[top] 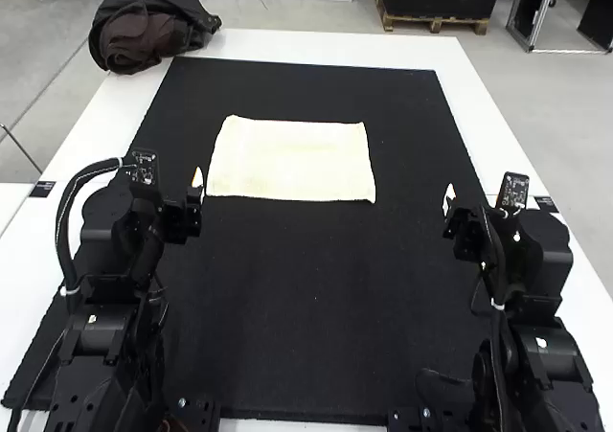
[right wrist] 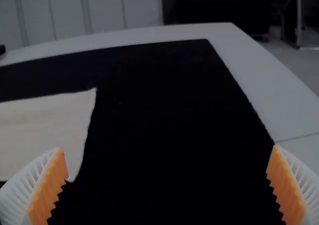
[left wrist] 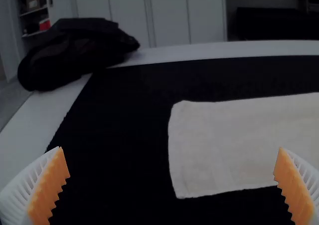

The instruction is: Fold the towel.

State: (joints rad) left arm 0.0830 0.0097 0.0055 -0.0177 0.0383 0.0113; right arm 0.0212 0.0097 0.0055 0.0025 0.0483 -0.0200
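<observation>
The cream towel [top: 291,161] lies flat as a rough rectangle on the black mat, left of centre toward the far part; whether it has a fold cannot be told. In the high view my left gripper [top: 197,185] is just beside the towel's left edge, and my right gripper [top: 449,202] is well off to its right. The left wrist view has the towel [left wrist: 239,145] beyond my left gripper [left wrist: 172,167], which is open with nothing between its pads. In the right wrist view the towel [right wrist: 45,132] lies off to one side of my right gripper [right wrist: 168,165], also open and holding nothing.
A black mat [top: 306,288] covers most of the white table [top: 326,47]. Dark bunched fabric [top: 148,25] rests at the table's far left corner, off the mat. Bare mat surrounds the towel.
</observation>
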